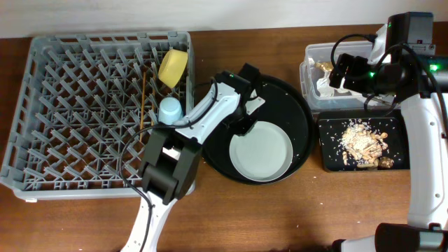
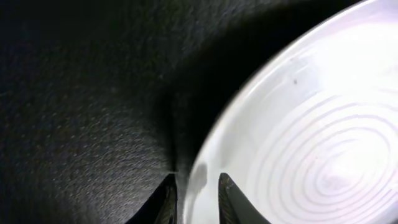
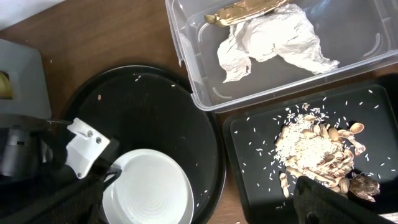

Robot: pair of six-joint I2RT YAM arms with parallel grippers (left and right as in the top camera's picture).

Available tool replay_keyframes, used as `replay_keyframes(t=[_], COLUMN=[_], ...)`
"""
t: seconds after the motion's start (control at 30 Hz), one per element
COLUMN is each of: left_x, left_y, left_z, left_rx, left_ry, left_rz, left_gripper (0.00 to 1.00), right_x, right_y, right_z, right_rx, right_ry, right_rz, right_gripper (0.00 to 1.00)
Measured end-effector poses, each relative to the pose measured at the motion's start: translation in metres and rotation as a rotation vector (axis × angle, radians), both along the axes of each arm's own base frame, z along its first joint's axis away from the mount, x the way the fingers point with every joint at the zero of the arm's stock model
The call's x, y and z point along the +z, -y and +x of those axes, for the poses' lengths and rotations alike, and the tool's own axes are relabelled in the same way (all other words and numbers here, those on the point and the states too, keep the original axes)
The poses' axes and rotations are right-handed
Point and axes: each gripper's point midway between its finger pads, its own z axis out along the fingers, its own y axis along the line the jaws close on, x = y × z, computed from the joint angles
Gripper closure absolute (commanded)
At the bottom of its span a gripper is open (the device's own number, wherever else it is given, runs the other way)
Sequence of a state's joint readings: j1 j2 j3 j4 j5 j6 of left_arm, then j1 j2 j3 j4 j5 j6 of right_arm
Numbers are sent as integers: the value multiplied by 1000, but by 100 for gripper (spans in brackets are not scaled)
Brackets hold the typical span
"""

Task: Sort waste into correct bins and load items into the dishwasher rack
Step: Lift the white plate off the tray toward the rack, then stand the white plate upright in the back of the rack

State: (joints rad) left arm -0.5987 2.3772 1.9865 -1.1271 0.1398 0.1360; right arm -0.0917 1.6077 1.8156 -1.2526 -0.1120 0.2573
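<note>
The pale grey-green plate [image 1: 262, 150] lies in the round black tray [image 1: 297, 105]. My left gripper [image 2: 196, 199] is closed on the plate's [image 2: 311, 124] far-left rim, one finger inside and one outside. My right gripper [image 3: 199, 186] is open and empty, held high by the clear tub [image 1: 311, 52]. The tub holds the white napkin [image 3: 273, 37] and the gold wrapper [image 3: 242, 12]. Food scraps [image 3: 317, 149] lie in the shallow black tray [image 1: 329, 157]. The yellow bowl [image 1: 173, 68], blue cup [image 1: 170, 110] and chopsticks [image 1: 143, 98] sit in the grey rack [image 1: 42, 105]. The pink cup is out of view.
The rack fills the table's left half, and the round black tray [image 3: 155, 112] lies between it and the two bins. Rice grains are scattered on both black trays. Bare wood runs along the front edge.
</note>
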Motion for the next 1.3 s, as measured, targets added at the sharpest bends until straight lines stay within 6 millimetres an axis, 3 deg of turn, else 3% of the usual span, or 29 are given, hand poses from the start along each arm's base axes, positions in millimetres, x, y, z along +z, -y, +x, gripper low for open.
replay_keyframes(t=[0.23,0.33,0.43,0.53,0.6,0.63,0.67,0.73,0.83,0.93,1.0,1.3], left_x=[3,27,85,152,182,198,224,232,258,277,287,307], left_y=[5,6,5,-37,-73,-96,-140,-168,-235,-286,-297,-310], left_z=[-6,-2,37,81,97,106,118,119,124,123,121,123], left_rx=[-21,-19,20,125,194,242,348,416,601,741,788,887], left_ry=[1,3,133,304,391,450,550,580,689,769,816,928], left_rz=[21,22,-23,-19,31,80,179,262,452,612,673,743], left_gripper=[100,100,100,100,100,100,100,100,100,100,100,100], right_x=[0,0,0,0,0,0,0,0,0,0,0,0], right_y=[0,1,1,1,1,1,1,1,2,2,2,2], right_z=[0,0,1,1,1,1,1,1,1,1,1,1], right_rx=[3,3,3,2,2,3,2,3,2,1,1,1], right_ry=[0,1,3,4,4,4,4,4,4,4,4,4], right_rz=[-3,-10,-11,-11,-11,-11,-11,-11,-12,-13,-13,-13], right_gripper=[2,1,2,2,2,1,2,1,2,2,2,2])
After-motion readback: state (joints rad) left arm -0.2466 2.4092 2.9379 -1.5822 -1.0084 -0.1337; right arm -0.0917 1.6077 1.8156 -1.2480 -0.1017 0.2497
